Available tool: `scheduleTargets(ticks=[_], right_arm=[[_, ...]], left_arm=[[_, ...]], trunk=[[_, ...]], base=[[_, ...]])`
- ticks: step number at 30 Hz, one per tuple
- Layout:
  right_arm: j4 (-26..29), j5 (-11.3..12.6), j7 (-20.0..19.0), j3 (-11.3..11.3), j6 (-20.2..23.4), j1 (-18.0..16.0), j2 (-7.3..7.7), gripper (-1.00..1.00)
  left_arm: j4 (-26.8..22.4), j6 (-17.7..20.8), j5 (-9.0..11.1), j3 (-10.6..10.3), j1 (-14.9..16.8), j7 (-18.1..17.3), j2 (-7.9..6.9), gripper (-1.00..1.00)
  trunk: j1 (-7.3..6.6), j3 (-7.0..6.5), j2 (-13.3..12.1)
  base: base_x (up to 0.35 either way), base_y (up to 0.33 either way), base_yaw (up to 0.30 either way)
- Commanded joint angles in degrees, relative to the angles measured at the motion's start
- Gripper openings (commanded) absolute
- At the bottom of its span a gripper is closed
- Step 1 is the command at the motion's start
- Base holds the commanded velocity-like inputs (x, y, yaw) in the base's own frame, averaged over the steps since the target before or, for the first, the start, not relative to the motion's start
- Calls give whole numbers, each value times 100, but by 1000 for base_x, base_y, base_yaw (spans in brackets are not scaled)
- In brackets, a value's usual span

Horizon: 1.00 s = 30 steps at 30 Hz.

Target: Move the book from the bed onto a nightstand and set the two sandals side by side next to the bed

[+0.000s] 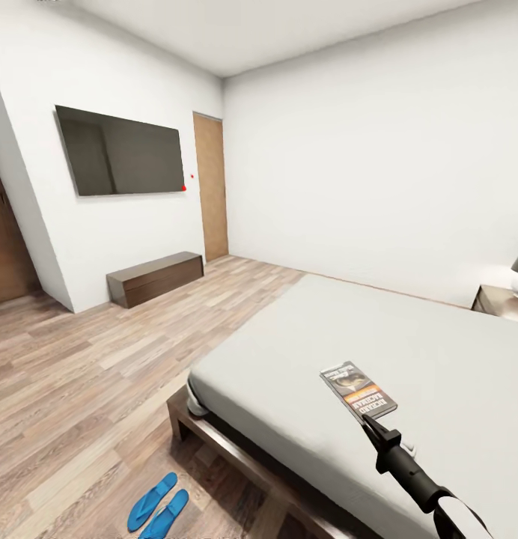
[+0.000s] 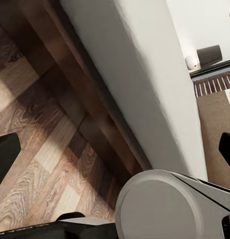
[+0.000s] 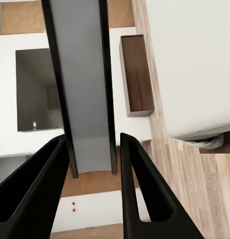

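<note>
1. Grey-beige and smooth, the mattress of the bed (image 1: pixel 349 337) sits on a dark brown wooden frame with a chunky corner leg.
2. The right gripper (image 1: pixel 370 421) pinches the book (image 1: pixel 358 391) by one edge; the thin paperback (orange band, dark lettering) is held above the mattress.
3. Seen along the fingers in the right wrist view, two black tapered fingers (image 3: pixel 144 189) flank the flat grey book (image 3: pixel 85 84), which stands edge-on between them.
4. Two bright blue flat sandals (image 1: pixel 159 506) lie side by side on the wood-plank floor (image 1: pixel 87 374), near the bed's corner.
5. A glossy dark nightstand (image 1: pixel 502 302) stands beyond the far side of the bed.
6. I cannot tell whether the left gripper is spread.
</note>
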<state>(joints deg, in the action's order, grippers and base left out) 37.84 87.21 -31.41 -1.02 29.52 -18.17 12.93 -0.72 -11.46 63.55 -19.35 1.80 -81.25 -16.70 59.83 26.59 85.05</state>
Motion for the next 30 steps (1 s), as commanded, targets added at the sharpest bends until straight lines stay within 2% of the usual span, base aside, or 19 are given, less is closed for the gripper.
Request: scheduleTargets(ticks=[1, 30], right_arm=[[3, 59, 3, -13, 54, -3, 0, -100], [4, 59, 3, -13, 54, -3, 1, -100]], left_arm=[[2, -50, 43, -49, 5, -5, 0, 100], [2, -50, 43, -51, 5, 5, 14, 100]], trunk=[[0, 8, 3], [0, 71, 3]], base=[[0, 79, 242], [0, 106, 242]])
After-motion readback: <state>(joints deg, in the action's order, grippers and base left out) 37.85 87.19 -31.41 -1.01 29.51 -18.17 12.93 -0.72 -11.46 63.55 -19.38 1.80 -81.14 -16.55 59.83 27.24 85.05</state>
